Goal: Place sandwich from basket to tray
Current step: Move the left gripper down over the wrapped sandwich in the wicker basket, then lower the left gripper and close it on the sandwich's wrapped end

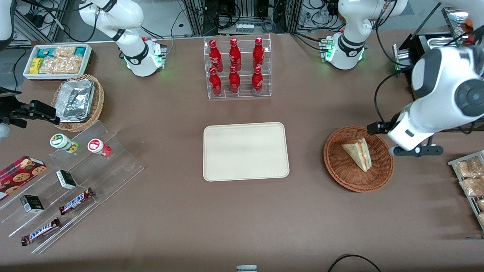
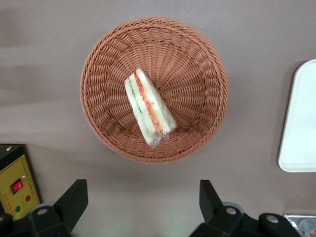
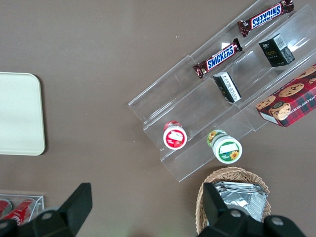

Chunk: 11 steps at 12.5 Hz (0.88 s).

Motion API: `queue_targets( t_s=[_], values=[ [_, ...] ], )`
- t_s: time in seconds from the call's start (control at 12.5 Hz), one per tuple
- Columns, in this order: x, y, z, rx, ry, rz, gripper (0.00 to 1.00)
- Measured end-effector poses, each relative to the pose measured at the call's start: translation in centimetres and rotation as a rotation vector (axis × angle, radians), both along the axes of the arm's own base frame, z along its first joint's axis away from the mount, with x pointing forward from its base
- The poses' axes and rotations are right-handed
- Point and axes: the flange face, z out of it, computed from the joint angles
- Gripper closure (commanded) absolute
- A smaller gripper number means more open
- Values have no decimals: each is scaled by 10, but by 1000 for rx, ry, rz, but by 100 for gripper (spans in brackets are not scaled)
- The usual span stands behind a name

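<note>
Fingers (image 2: 74,200) spread wide apart, holding nothing, hover above the worktop (image 1: 242,219) just beside the basket (image 2: 207,123). Inside the basket lies the sandwich (image 2: 148,108); the tray (image 1: 245,151) sits well apart from it.

The gripper (image 2: 143,202) hangs above the bench near the basket (image 2: 101,59), but only the tips of its jaws show in the left wrist view; the rest is cut off by the picture's edge. In the front view the big white arm (image 1: 438,98) leaves the gripper in sight and covers a bit of the basket's rim. The tray (image 2: 301,123) is cut off in the left wrist view, so only one end shows. A yellow box (image 2: 15,185) with a red button is cut off too. The words on the small dark boxes (image 1: 31,204) are too small to read.
</note>
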Motion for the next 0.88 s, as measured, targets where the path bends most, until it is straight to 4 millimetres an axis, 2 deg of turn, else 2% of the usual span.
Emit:
queue_targets(
  t_s=[0.48,0.72,0.88],
  values=[
    [19,1,-60,30,-11,89,0],
    [16,4,-93,50,-46,225,0],
    [10,17,-112,46,-61,316,0]
  ],
)
